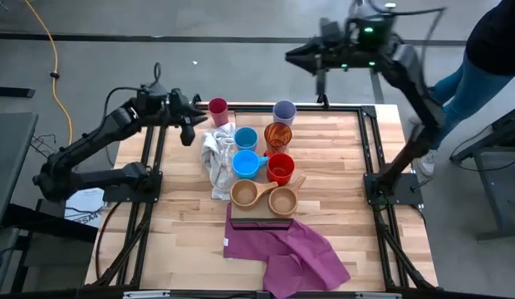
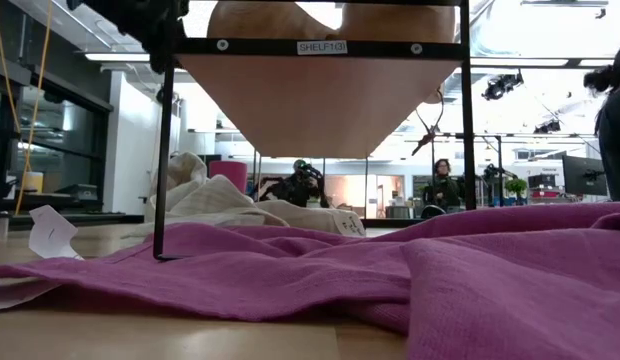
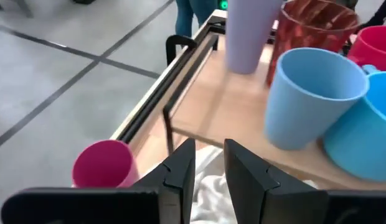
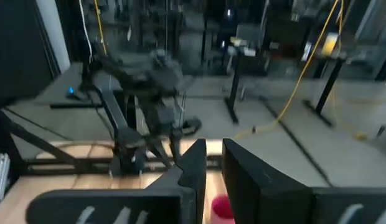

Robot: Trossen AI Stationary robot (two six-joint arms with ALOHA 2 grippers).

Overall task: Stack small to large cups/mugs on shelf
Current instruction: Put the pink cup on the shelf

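Pale blond wood desk [image 1: 340,191] with a dark frame. On the shelf [image 1: 259,218] — two tan cups [image 1: 243,193], a red mug [image 1: 281,169], two light-blue mugs [image 1: 245,164], an orange-red translucent tumbler [image 1: 277,135] and a lavender one [image 1: 284,111]. A magenta tumbler [image 1: 218,110] stands near the far edge — by a cream-white cloth [image 1: 216,158]. Purple cloth [image 1: 282,245] at the near edge.

Light-wood table [image 1: 183,241] under shelf [image 1: 262,218] with cups, white cloth [image 1: 214,162], purple cloth [image 1: 295,249], magenta tumbler [image 1: 218,110].
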